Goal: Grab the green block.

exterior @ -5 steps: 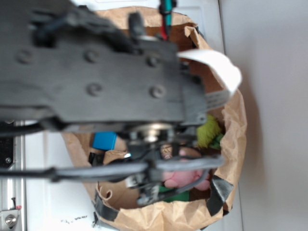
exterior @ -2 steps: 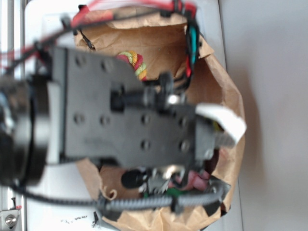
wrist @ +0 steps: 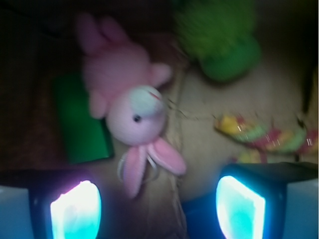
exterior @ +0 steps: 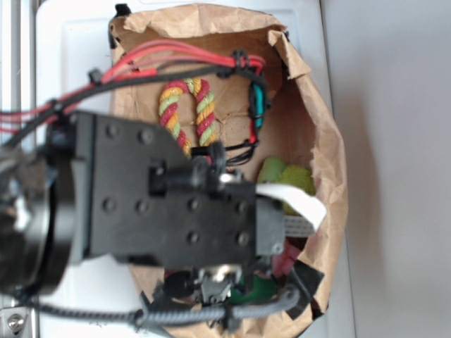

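So the flat dark green rectangular block (wrist: 82, 119) lies on the brown paper bag (exterior: 328, 169) floor, ahead of the left jaw and partly under a pink plush bunny (wrist: 132, 112) that sits between and ahead of the jaws. Gripper (wrist: 157, 206) is wide open, holding nothing. Fuzzy lime-green plush toy (wrist: 219, 37) and a striped rope toy (wrist: 264, 137) sit ahead of the right jaw.

In the exterior view the black arm (exterior: 169, 211) covers most of the paper bag (exterior: 331, 176) floor; only a sliver of the green block (exterior: 262, 287) shows beneath it. The tool (wrist: 158, 206) is cut off by the wrist picture's lower edge. There the pink rabbit toy (wrist: 132, 112) overlaps the block's right edge, and everything is soft with blur, the rope toy (wrist: 259, 134) especially.
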Controlling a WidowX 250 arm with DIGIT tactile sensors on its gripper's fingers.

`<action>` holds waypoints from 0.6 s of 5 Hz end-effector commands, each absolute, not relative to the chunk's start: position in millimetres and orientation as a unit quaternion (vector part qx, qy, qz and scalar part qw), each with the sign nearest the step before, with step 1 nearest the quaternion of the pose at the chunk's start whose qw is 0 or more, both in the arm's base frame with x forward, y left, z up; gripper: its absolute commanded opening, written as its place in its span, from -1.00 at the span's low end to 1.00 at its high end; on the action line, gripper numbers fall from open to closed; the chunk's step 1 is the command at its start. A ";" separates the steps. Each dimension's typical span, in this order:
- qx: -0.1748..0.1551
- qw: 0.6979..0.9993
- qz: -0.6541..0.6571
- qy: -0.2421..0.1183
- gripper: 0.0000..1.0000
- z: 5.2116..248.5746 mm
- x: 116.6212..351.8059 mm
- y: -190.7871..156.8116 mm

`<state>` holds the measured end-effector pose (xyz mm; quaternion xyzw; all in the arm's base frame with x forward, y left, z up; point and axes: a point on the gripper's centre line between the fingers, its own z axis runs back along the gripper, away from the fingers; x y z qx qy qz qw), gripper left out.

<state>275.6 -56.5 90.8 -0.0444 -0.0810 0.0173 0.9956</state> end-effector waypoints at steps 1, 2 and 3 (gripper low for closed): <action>-0.051 0.993 0.003 -0.105 1.00 106.6 278.5 -67.6; -0.051 0.993 0.003 -0.105 1.00 106.6 278.5 -67.6; -0.075 0.991 0.016 -0.114 1.00 106.1 273.7 -53.7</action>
